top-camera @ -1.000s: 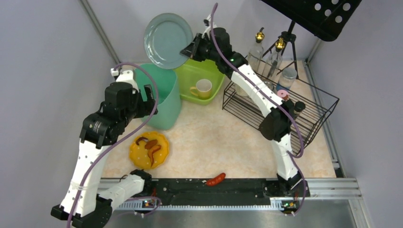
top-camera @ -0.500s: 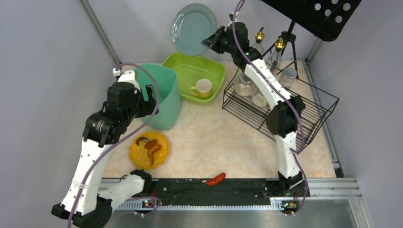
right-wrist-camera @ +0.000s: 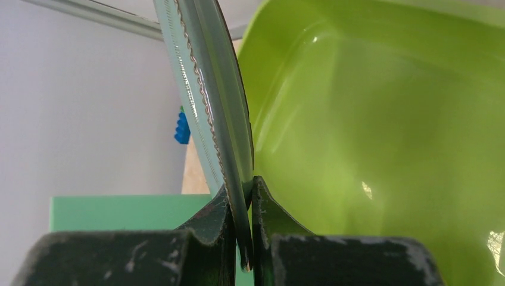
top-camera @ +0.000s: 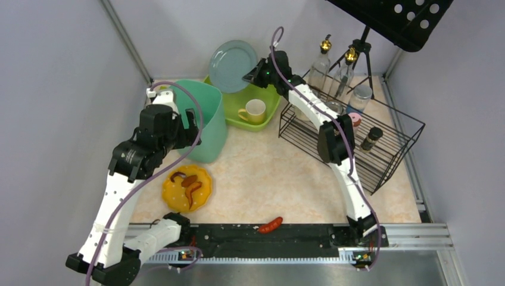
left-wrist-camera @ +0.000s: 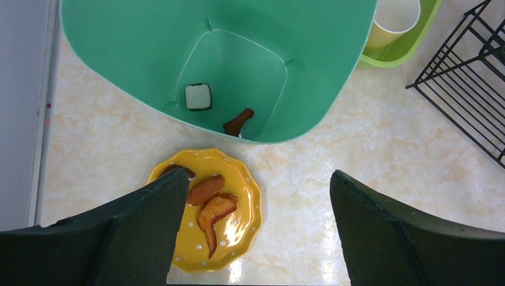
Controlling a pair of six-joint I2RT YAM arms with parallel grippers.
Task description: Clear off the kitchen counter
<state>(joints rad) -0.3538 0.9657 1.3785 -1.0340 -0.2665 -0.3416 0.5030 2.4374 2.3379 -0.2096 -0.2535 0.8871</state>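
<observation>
Cup (top-camera: pixel 255 110) in basin (top-camera: pixel 271 100) on counter (top-camera: pixel 268 173)

The teal bin (left-wrist-camera: pixel 119 59) and yellow cup (left-wrist-camera: pixel 390 24) run off the left wrist view's top edge, the wire rack (left-wrist-camera: pixel 470 83) off its right; a dark finger (left-wrist-camera: pixel 137 238) hides part of the yellow plate (left-wrist-camera: pixel 244 202). A white square (left-wrist-camera: pixel 197 96) and brown scrap (left-wrist-camera: pixel 238 122) inside the bin are too small to identify. The right wrist view crops the grey-green plate (right-wrist-camera: pixel 208 89) at top.

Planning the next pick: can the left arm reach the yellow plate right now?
Probably yes: the left gripper hangs open and empty above the yellow plate, nothing between them; the green bin stands just beyond it.
</observation>
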